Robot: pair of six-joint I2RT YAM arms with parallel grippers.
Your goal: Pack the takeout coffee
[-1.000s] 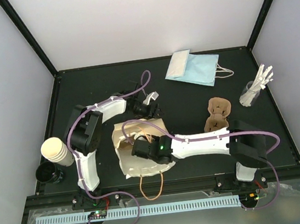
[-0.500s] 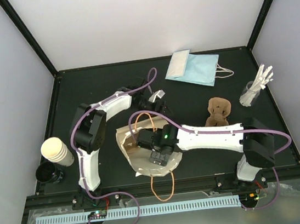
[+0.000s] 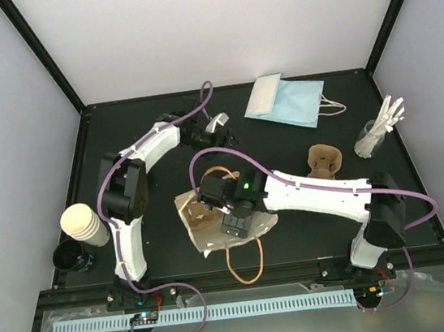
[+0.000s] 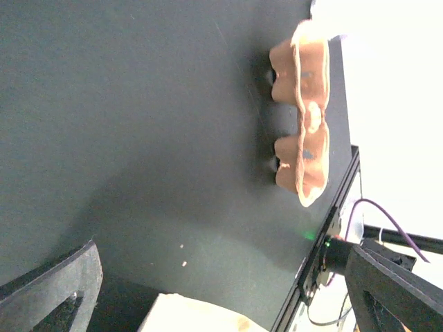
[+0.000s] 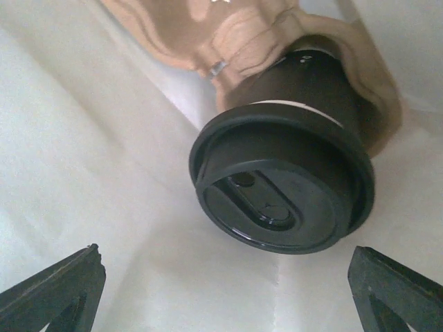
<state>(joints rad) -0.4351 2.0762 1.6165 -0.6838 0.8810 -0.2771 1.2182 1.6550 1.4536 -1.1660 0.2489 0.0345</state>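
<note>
The takeout coffee (image 5: 284,187), a cup under a round black lid, lies on its side inside the tan paper bag (image 3: 203,238), its body wrapped by a brown pulp piece (image 5: 242,34). In the right wrist view my right gripper (image 5: 221,283) is open just in front of the lid, touching nothing. From above, the right gripper (image 3: 234,223) hovers over the bag's mouth and hides the cup. My left gripper (image 3: 219,129) is open beyond the bag, holding nothing. In the left wrist view the left gripper (image 4: 221,283) looks across the table toward the brown pulp cup carrier.
A brown pulp cup carrier (image 3: 324,162) stands right of the bag, also in the left wrist view as the carrier (image 4: 304,111). A blue bag (image 3: 287,100) lies at the back. A stirrer holder (image 3: 375,133) stands far right. Stacked cups (image 3: 82,225) and black lids (image 3: 70,255) sit at the left edge.
Both grippers opened. The right gripper let go of the coffee inside the bag and drew back to the right. The left gripper released the bag and moved toward the back.
</note>
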